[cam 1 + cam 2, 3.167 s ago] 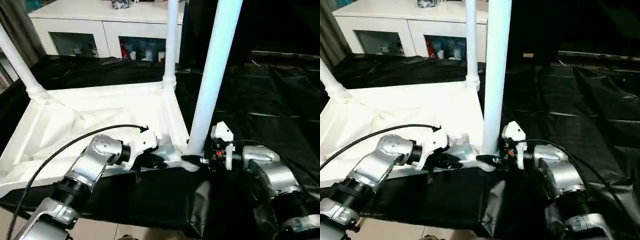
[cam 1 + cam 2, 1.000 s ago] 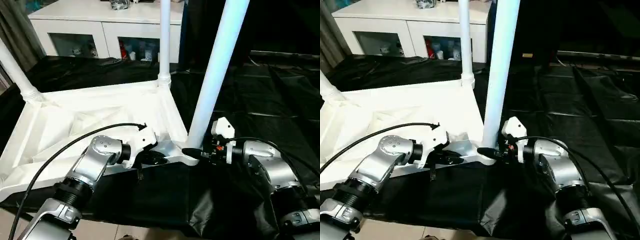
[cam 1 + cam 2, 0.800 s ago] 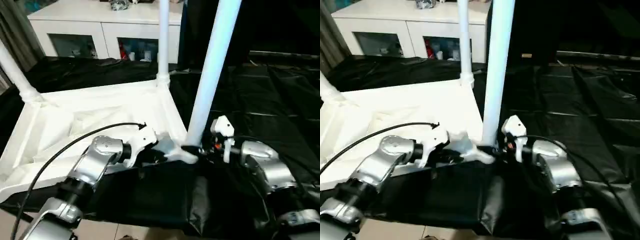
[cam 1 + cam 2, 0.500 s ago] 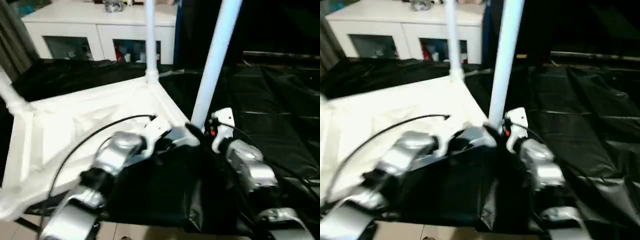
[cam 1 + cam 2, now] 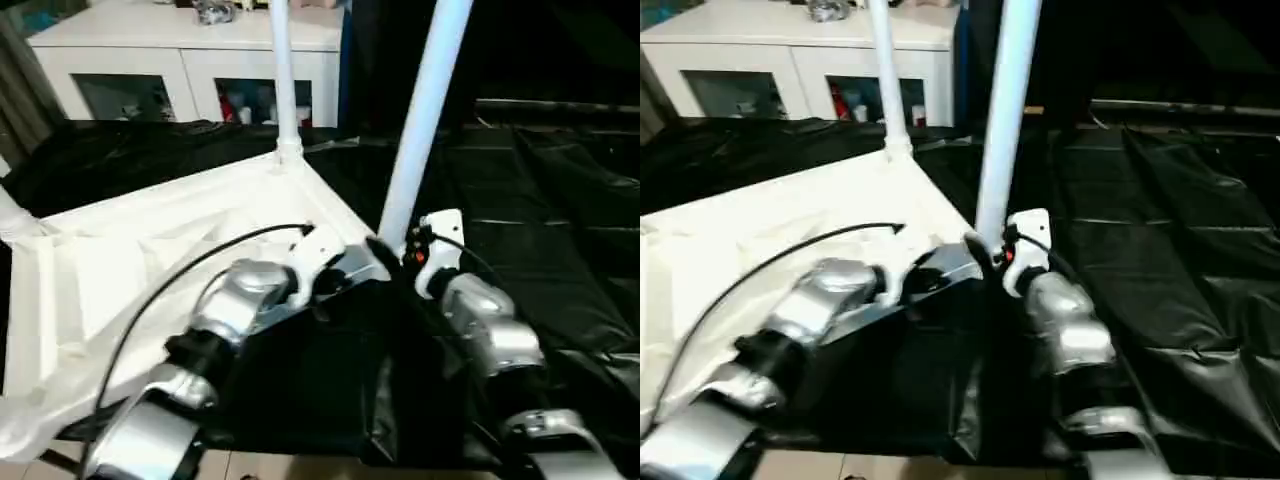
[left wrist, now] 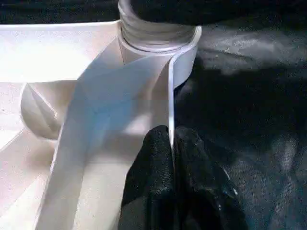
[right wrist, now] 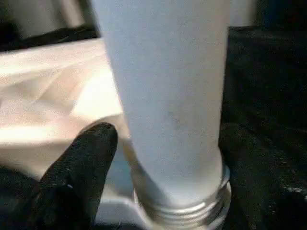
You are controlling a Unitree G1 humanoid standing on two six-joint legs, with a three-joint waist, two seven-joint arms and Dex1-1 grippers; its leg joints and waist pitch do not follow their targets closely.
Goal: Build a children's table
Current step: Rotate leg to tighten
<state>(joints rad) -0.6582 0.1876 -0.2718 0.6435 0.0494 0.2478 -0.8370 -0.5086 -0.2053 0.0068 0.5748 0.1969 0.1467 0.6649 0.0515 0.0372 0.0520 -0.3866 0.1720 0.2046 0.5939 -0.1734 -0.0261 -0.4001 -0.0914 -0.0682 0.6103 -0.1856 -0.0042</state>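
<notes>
Tabletop (image 5: 150, 260) lies upside down on black-draped work table (image 5: 560, 220), ribbed underside up, on the left side of scene. Near-right corner carries a leg (image 5: 420, 120) standing upright in its socket; far-right leg (image 5: 282, 70) also up; stub of a third leg (image 5: 12, 215) shows at far-left corner.

Left gripper (image 6: 171, 158): fingers pressed together, pinching the thin rim wall of tabletop just beside near-right socket. Holds the corner steady.

Right gripper (image 7: 163, 167): fingers (image 7: 81, 163) spread either side of leg base, around it at the threaded collar. Contact w/ tube: cannot tell; looks loose, not clamped.

Step in hand (judgement): seating/tightening near-right leg, right gripper between grips.

Next move calls for: close right fingers on leg low near collar, twist or press down along leg axis, left pinch resisting so tabletop doesn't slide on the cloth. Fourth corner not visible, so legs done = at least three, can't confirm more.
</notes>
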